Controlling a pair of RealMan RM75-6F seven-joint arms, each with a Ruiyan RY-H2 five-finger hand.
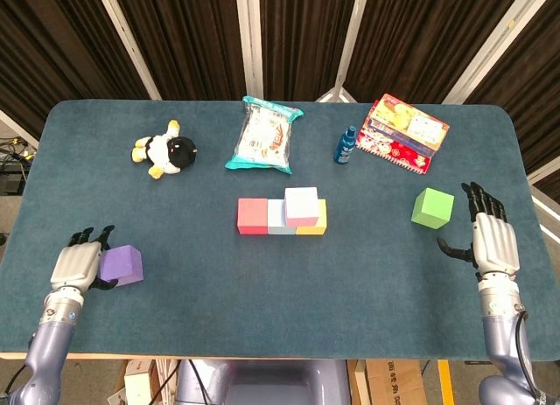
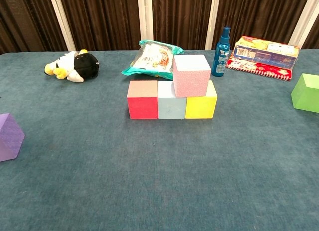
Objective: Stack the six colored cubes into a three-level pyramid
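The left hand sits near the table's front-left edge, its fingers up against the left side of the purple cube; whether they actually grip the cube cannot be told, since the cube sits flat on the cloth and the chest view cuts the hand off. The right hand lies near the front-right edge, holding nothing, fingers extended and thumb spread toward the centre. The green cube stands just inward of its fingers, apart from the fingertips.

Between the two hands stretches a broad bare strip of blue cloth along the front edge. Ahead of that strip, roughly midway between the hands, stands the row of red cube, light blue cube and yellow cube, touching side by side. The pink cube rests on top, straddling the light blue and yellow ones.

Farther from both hands, toward the back edge, lie a plush toy on the left hand's side, a snack bag in the middle, and a blue spray bottle upright just beside a colourful box on the right hand's side.
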